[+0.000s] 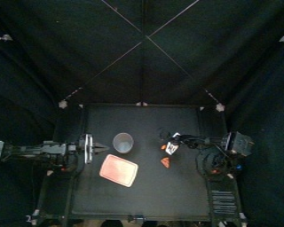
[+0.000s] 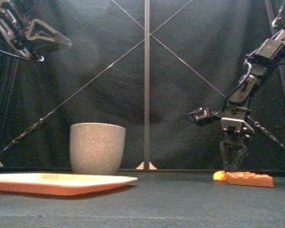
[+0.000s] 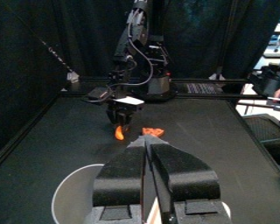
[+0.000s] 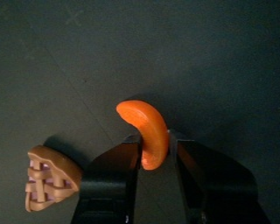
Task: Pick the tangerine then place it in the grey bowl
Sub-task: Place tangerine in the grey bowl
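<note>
The tangerine is a curved orange segment, low at the table surface right of centre. My right gripper stands straight over it with both jaws pressed against its sides, shut on it. From the front, the right gripper reaches down to the tangerine. The grey speckled cup stands upright at centre left, apart from the gripper. My left gripper rests shut and empty at the left, with the grey cup just beside its jaws.
A second orange-brown toy with a lattice pattern lies right beside the tangerine. The flat pink tray lies in front of the cup, toward the table's front edge.
</note>
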### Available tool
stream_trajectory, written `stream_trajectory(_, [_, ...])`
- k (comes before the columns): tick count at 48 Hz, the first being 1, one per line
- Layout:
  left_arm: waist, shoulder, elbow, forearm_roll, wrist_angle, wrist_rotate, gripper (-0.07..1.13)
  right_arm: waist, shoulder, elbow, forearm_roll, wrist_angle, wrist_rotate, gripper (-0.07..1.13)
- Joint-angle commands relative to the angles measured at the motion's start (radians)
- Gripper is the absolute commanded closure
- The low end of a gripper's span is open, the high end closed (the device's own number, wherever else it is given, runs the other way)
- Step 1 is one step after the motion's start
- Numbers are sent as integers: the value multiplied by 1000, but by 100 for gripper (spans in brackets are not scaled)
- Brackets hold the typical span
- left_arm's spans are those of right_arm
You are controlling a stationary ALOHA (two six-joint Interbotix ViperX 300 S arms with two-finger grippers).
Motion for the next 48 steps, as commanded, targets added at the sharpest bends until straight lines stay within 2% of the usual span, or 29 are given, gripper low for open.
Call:
stream_trajectory(1, [-3,3,-9,-2,-9,-2,59,3,-17,-20,2,0,-2,45])
stream_trajectory(13, [-2,3,-8,-6,-11,-2,59,43,-74,-98,2,52,-3,45])
stream_trajectory(25, [-2,5,-9,-6,-29,0,59,153,-141,-325,-2,26,-8,45])
stream_trajectory(36, [-2,3,-5,-6,-35,0,59,233,-2,-506,-6,-95,-9,45])
stream_trajectory(48, [-3,3,-5,-6,-40,2,59,233,224,-666,-9,-129,-9,42])
